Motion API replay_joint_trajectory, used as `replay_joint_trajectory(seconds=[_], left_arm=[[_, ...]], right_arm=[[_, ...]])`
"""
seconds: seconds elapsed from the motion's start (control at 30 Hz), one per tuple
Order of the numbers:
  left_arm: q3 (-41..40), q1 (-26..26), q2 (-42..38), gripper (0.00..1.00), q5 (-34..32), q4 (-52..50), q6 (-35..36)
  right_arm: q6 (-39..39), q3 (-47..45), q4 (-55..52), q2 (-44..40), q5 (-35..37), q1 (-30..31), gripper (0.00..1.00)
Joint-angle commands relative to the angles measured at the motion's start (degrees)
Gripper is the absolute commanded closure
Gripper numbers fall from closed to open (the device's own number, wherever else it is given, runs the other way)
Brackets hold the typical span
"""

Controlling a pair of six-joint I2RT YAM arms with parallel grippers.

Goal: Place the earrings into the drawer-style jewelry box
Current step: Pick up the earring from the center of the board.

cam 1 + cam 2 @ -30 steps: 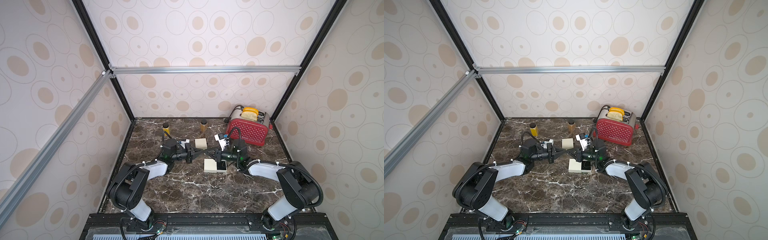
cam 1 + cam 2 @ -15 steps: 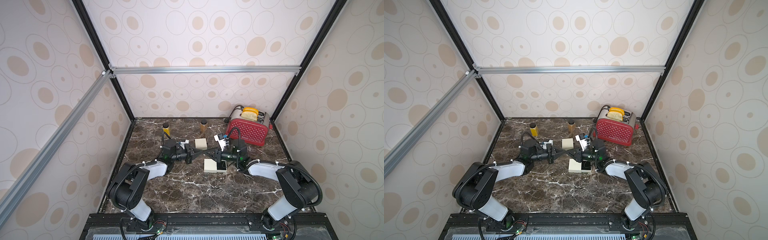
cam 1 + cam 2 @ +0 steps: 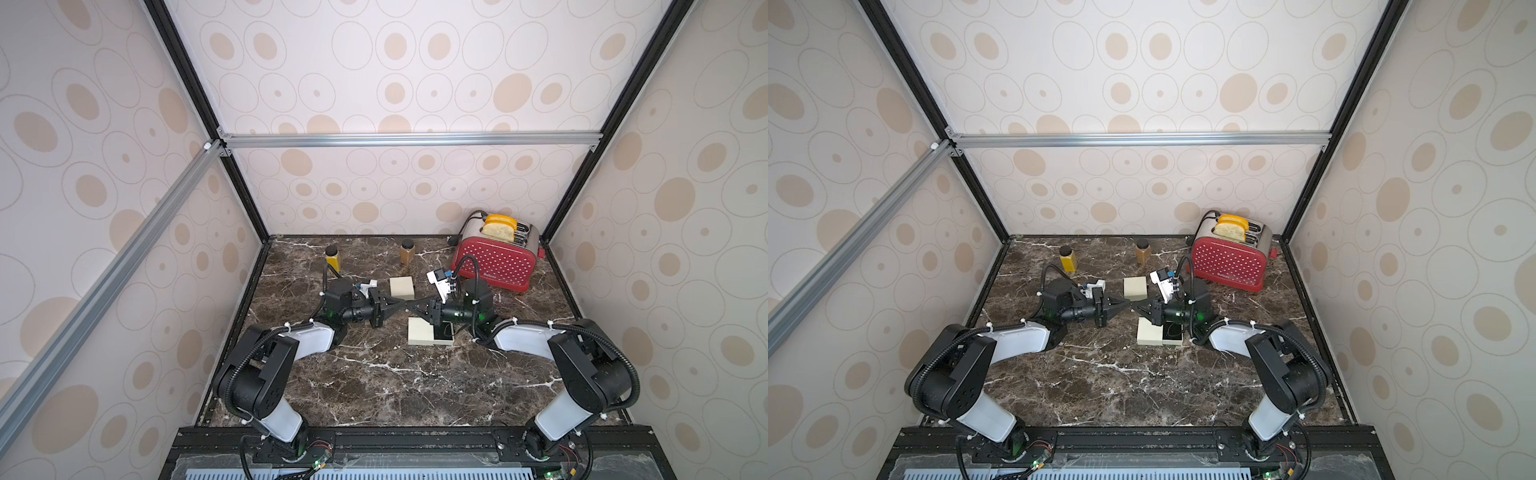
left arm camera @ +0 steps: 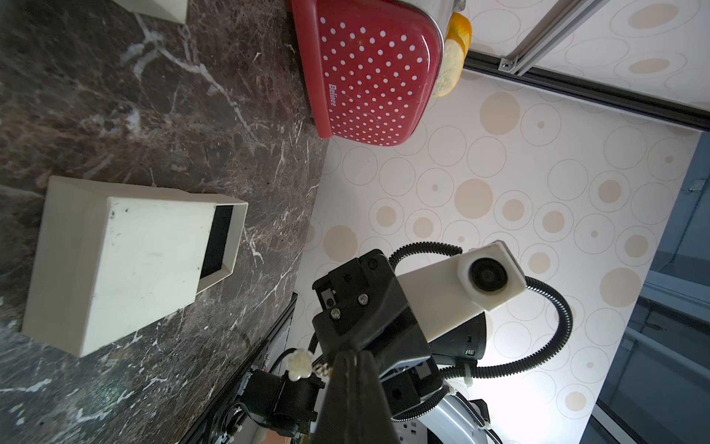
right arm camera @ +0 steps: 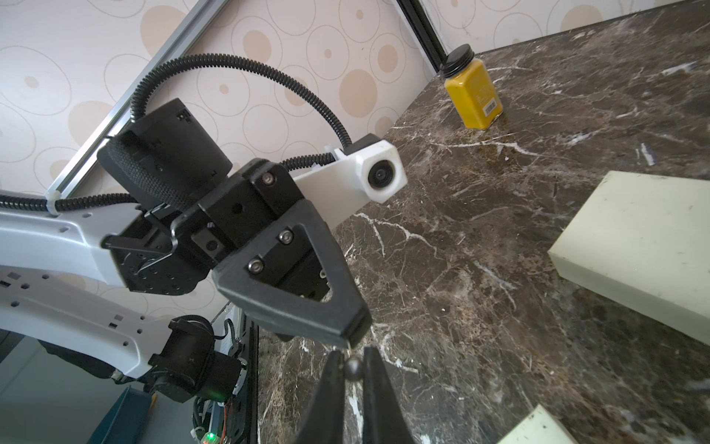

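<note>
My two grippers meet tip to tip above the table in both top views, the left gripper (image 3: 402, 304) (image 3: 1126, 304) facing the right gripper (image 3: 411, 306) (image 3: 1135, 306). The left gripper (image 4: 347, 355) is shut on an earring; its white flower (image 4: 300, 364) hangs beside the tip on a short chain. The right gripper (image 5: 353, 365) is shut on a small dark bead (image 5: 353, 370), from which a thin wire runs to the left tip. The cream jewelry box (image 3: 420, 331) (image 3: 1149, 333) (image 4: 126, 253) lies just below with its black-lined drawer (image 3: 444, 333) (image 4: 221, 240) pulled out.
A small cream block (image 3: 402, 286) (image 5: 634, 246) lies just behind the grippers. A red dotted toaster (image 3: 494, 262) (image 4: 369, 73) with toast stands at the back right. A yellow jar (image 3: 333, 257) (image 5: 473, 98) and a brown jar (image 3: 407, 252) stand near the back wall.
Both arms hold their places, tip to tip. The right jaws stayed closed on the bead.
</note>
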Motion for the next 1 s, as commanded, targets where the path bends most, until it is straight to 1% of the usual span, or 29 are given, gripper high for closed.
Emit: replay_joint_trajectory(seconds=[0.0,0.3,0.37,0.47,0.5,0.53,0.57,0.63,0.7,0.73,0.8,0.83,0.9,0.97], left_arm=[[-0.02,0.46,-0.89,1.00,0.16,2.17,-0.94],[-0.06,0.44,-0.15,1.00,0.34,2.08,-0.77],[-0.03,0.48,-0.05,1.00,0.34,1.97,-0.61],[0.63,0.49,-0.44,1.00,0.68,0.19,0.91],[1.09,0.50,-0.77,0.89,0.82,-1.40,2.29],[1.69,0.44,-1.26,0.73,0.96,-3.70,4.35],[2.41,0.46,-1.73,0.62,1.11,-6.69,6.70],[5.26,0.46,-3.10,0.33,1.01,-17.83,15.21],[8.85,0.50,-4.32,0.17,-0.42,-31.49,25.31],[10.63,0.49,-4.61,0.11,-1.61,-37.68,29.89],[15.03,0.48,-3.94,0.03,-4.44,-50.26,39.71],[16.58,0.46,-3.21,0.01,-5.35,-53.72,42.19],[19.60,0.49,-0.86,0.01,-7.84,-59.74,47.46],[21.63,0.43,1.77,0.01,-9.19,-62.16,50.12]], right_arm=[[0.25,0.81,2.15,0.03,-0.49,-0.52,0.90],[1.18,1.07,1.16,-0.35,-0.97,-0.53,0.98],[1.29,1.11,0.13,-0.81,-0.71,-0.48,1.00],[1.22,1.43,-3.74,-1.76,0.13,-0.51,1.00],[1.02,1.27,-5.82,-2.35,0.62,-0.52,1.00],[0.84,1.05,-8.21,-3.11,1.27,-0.59,1.00],[0.23,0.80,-11.08,-4.06,1.85,-0.53,1.00],[-2.09,0.13,-19.58,-7.31,5.10,-0.59,1.00],[-4.97,0.06,-29.77,-11.15,9.14,-0.68,1.00],[-6.15,0.31,-34.37,-12.91,11.06,-0.68,1.00],[-9.88,2.27,-48.16,-16.61,16.70,-0.60,1.00],[-10.94,3.10,-52.90,-17.74,19.43,-0.68,1.00],[-13.73,5.89,-64.45,-19.34,25.78,-0.68,1.00],[-16.01,9.09,-73.96,-19.30,31.74,-0.65,1.00]])
